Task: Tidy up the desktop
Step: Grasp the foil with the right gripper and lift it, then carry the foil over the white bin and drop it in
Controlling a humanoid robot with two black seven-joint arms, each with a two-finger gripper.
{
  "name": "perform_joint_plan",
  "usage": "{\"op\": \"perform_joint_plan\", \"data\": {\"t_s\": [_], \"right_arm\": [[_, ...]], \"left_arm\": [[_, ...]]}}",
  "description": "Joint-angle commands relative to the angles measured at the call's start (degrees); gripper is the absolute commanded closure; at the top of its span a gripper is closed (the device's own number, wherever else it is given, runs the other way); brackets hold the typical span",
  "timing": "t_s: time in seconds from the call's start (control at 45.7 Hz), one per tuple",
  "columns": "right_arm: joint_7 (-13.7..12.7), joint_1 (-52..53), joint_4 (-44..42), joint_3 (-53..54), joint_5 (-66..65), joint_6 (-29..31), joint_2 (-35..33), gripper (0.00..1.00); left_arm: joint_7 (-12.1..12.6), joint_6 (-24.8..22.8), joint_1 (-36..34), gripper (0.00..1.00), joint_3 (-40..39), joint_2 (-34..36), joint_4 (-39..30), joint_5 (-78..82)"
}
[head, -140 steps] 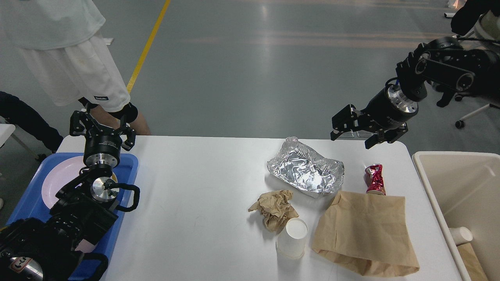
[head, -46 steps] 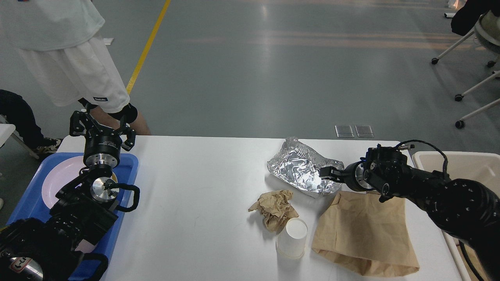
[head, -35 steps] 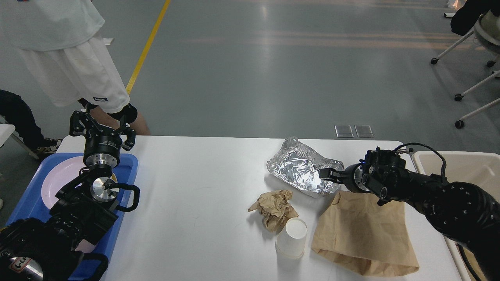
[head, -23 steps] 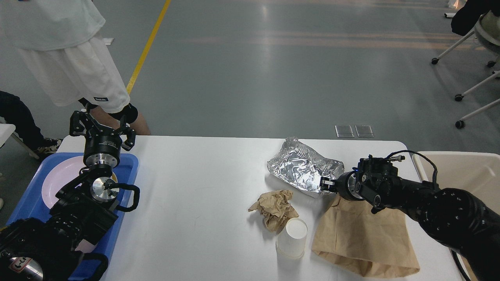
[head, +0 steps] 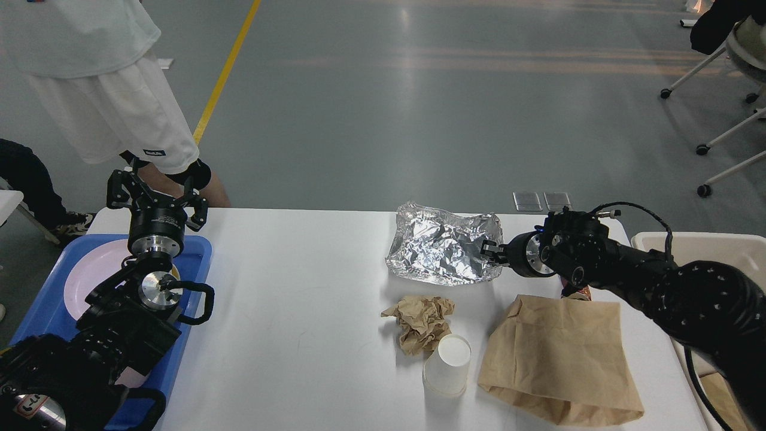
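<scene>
The white desktop [head: 299, 287] fills the lower view. My right gripper [head: 492, 251] is shut on the right edge of a crumpled foil tray [head: 440, 251] and holds it lifted and tilted above the back of the table. A crumpled brown paper ball [head: 422, 320], a white paper cup [head: 447, 365] and a flat brown paper bag [head: 559, 359] lie in front of it. A crushed red can [head: 579, 293] is mostly hidden behind my right arm. My left gripper [head: 157, 194] is open and empty above the blue tray [head: 200, 254].
A pink plate [head: 90, 269] lies in the blue tray at the left edge. A beige bin [head: 658, 240] stands off the table's right side. A person [head: 102, 78] stands behind the left corner. Office chairs [head: 730, 72] are at the far right.
My right arm came down from above, closed on the foil tray's right edge, and has now lifted it up and back, tilting it. The left arm has not moved.
</scene>
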Motion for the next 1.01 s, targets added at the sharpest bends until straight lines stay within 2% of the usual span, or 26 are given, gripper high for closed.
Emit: {"op": "perform_joint_plan", "data": {"t_s": [0.0, 0.241, 0.481, 0.613, 0.875, 0.985], "right_arm": [[0.04, 6.18, 3.55, 0.59, 0.07, 5.50, -4.58, 1.00], [0.04, 18.57, 11.73, 2.69, 0.16, 15.08, -15.91, 1.00], [0.13, 25.79, 11.12, 3.40, 0.34, 15.96, -24.26, 1.00], [-0.22, 21.41, 4.46, 4.45, 0.51, 12.19, -26.20, 1.00], [-0.13, -4.25, -12.42, 11.48, 3.06, -2.66, -27.43, 1.00], [-0.13, -12.78, -15.69, 15.43, 3.15, -7.50, -28.31, 1.00]], "left_arm": [[0.00, 0.00, -0.01, 0.04, 0.00, 0.00, 0.00, 0.00], [0.00, 0.00, -0.01, 0.04, 0.00, 0.00, 0.00, 0.00], [0.00, 0.00, -0.01, 0.04, 0.00, 0.00, 0.00, 0.00], [0.00, 0.00, -0.01, 0.04, 0.00, 0.00, 0.00, 0.00], [0.00, 0.00, -0.01, 0.04, 0.00, 0.00, 0.00, 0.00], [0.00, 0.00, -0.01, 0.04, 0.09, 0.00, 0.00, 0.00]]}}
